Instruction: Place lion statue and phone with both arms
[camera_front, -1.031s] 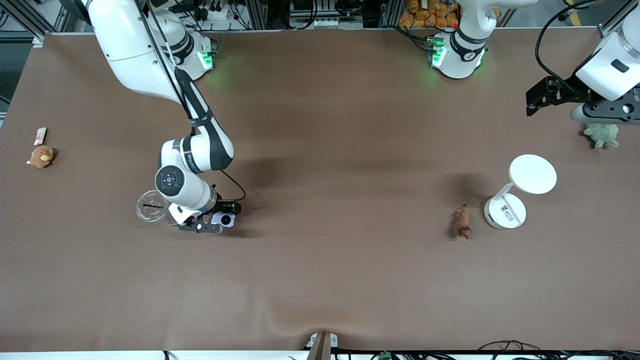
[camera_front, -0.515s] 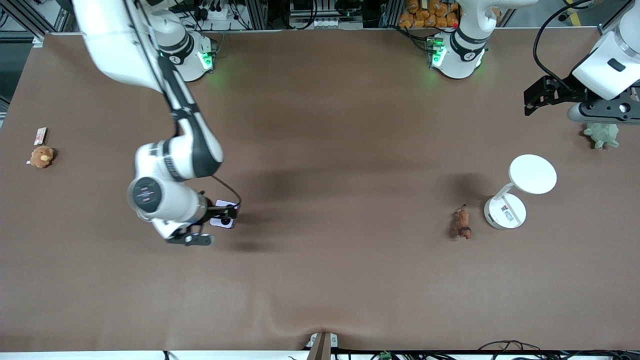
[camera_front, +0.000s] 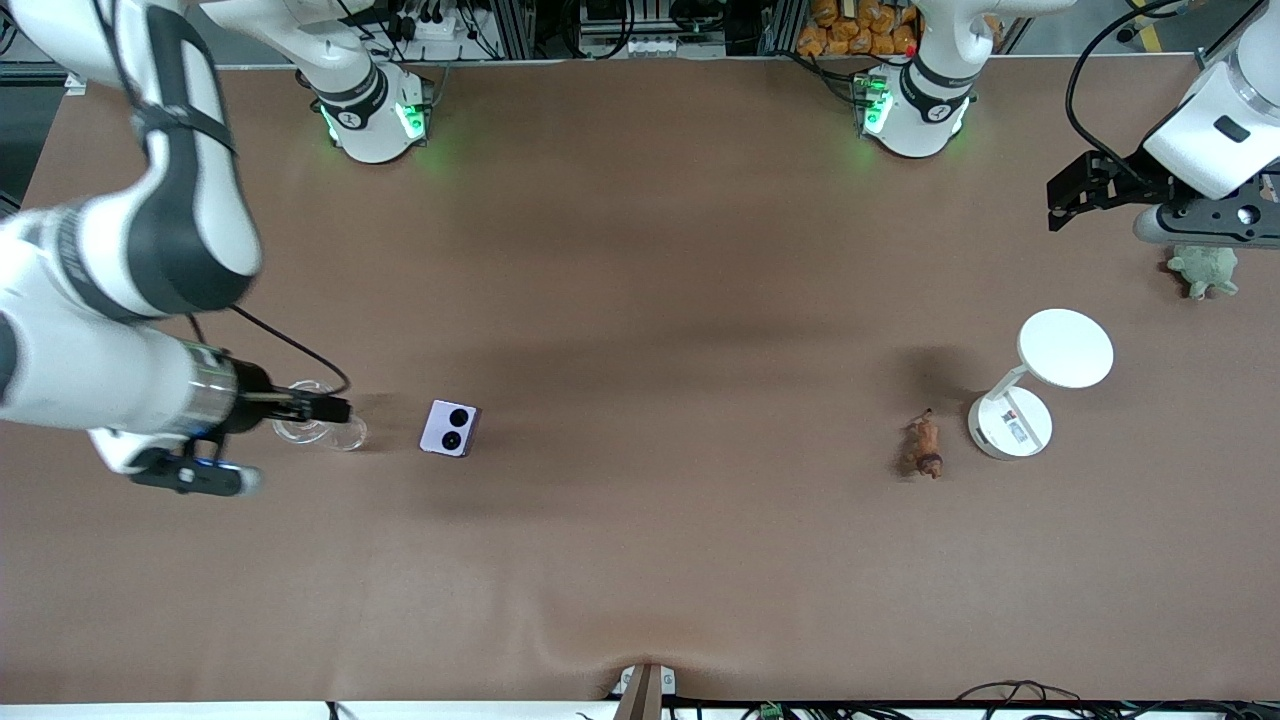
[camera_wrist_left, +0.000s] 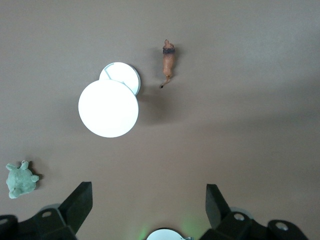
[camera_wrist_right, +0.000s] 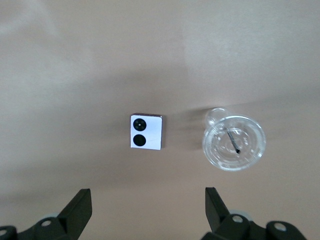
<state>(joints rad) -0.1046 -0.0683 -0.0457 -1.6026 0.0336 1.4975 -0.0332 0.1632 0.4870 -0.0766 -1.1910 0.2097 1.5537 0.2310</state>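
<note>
Front view shows you both pincers wide and empty: right pincer at nine o'clock of the square lavender flip phone, left pincer high, the reddish-brown lion figurine already on the brown surface, so both look placed.

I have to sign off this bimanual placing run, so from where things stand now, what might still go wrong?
The right gripper hangs open over the clear plastic cup, which stands beside the phone; any sweep low could topple the cup or nudge the phone. The lion statue lies close to the white lamp; the left gripper, open above the green plush turtle, could clip the lamp if it returns.
</note>
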